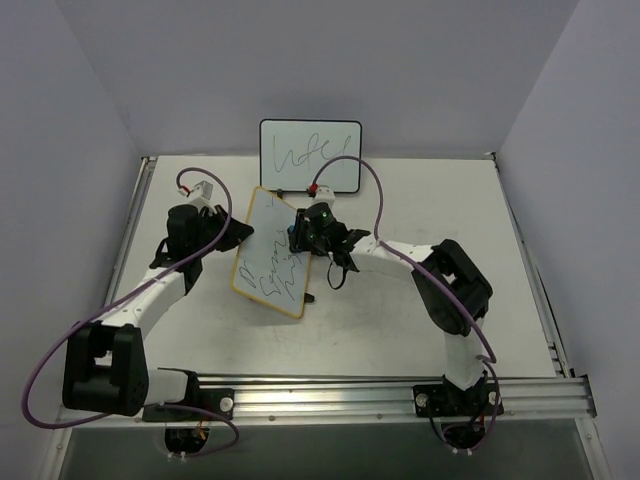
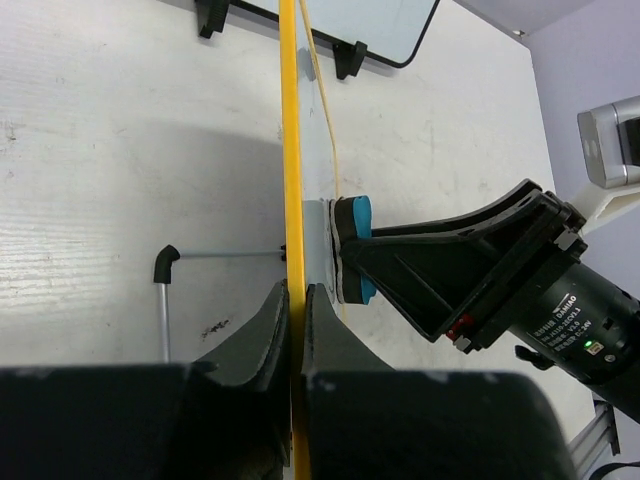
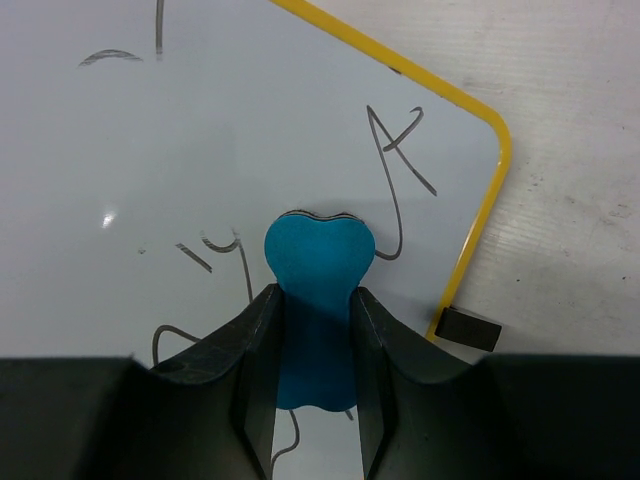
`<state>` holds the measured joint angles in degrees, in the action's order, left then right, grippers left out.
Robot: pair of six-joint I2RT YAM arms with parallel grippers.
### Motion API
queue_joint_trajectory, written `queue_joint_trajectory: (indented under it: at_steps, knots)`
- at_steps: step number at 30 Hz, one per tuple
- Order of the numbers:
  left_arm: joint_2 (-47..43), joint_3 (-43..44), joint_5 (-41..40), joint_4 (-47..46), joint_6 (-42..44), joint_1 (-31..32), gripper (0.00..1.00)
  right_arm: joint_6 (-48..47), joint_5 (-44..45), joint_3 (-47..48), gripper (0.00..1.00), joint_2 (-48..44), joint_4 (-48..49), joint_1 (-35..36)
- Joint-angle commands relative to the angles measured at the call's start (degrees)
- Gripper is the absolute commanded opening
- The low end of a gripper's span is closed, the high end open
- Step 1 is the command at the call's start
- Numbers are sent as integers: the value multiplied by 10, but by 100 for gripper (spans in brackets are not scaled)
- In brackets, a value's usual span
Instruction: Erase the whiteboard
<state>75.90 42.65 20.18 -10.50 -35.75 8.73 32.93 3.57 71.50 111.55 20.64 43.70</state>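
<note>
The whiteboard (image 1: 266,272) has a yellow frame and dark scribbles, and it stands tilted up off the table at the centre. My left gripper (image 1: 238,232) is shut on its left edge; in the left wrist view the jaws (image 2: 297,300) pinch the yellow frame (image 2: 290,150) seen edge-on. My right gripper (image 1: 300,232) is shut on a blue eraser (image 3: 318,270), whose pad presses flat on the board face (image 3: 200,130) among the scribbles. The eraser (image 2: 354,250) also shows against the board in the left wrist view.
A black-framed whiteboard (image 1: 310,156) with one scribble line stands upright at the back of the table. A black clip foot (image 3: 468,326) sits at the tilted board's corner. A thin grey rod with a black tip (image 2: 165,272) juts from the board's back. White walls close in the table.
</note>
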Motion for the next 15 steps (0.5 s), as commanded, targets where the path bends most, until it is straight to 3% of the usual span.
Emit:
queue_joint_trajectory:
  at_steps: [1,15]
  knots:
    - [13,-16,-13,-11,54,28,2,-10,-26,50,0,9,-26,9]
    - [11,8,-81,51,112,73,2,13,-134,250,0,114,-66,-5]
